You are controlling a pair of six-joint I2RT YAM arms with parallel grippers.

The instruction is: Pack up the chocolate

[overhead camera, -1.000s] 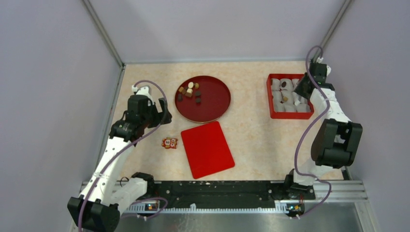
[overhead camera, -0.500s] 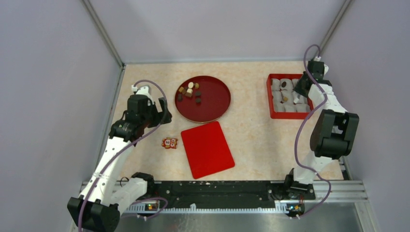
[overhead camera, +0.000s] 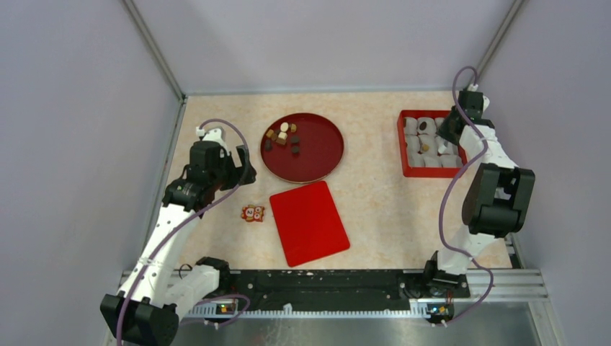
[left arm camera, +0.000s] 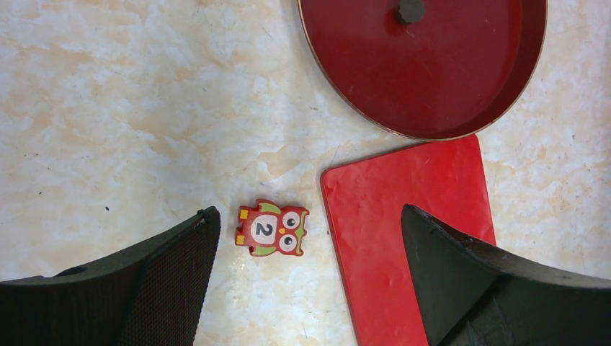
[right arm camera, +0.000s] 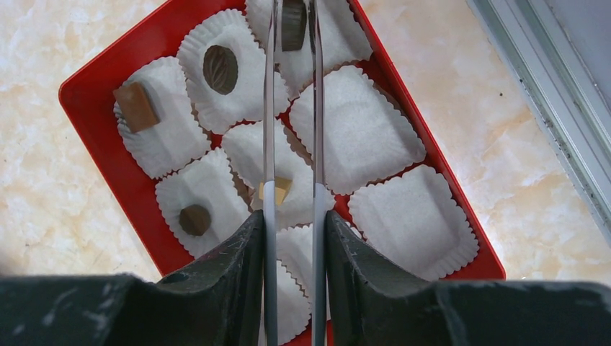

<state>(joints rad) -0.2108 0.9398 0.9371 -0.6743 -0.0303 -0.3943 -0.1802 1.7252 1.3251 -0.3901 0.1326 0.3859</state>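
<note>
Right hand clamped on a chocolate.
Top: more chocolates on the far plate; that hand hangs over the far-right box. Left wrist: left hand apart above an owl packet. Right wrist: four paper cups hold pieces.

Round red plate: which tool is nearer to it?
Left. The left tool hangs open just off the plate at its left rim; the right tool is far to its right, over the red box, gripping a chocolate.

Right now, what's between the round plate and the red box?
Nothing; only bare table separates the round plate from the red box, seen in the top view.
</note>
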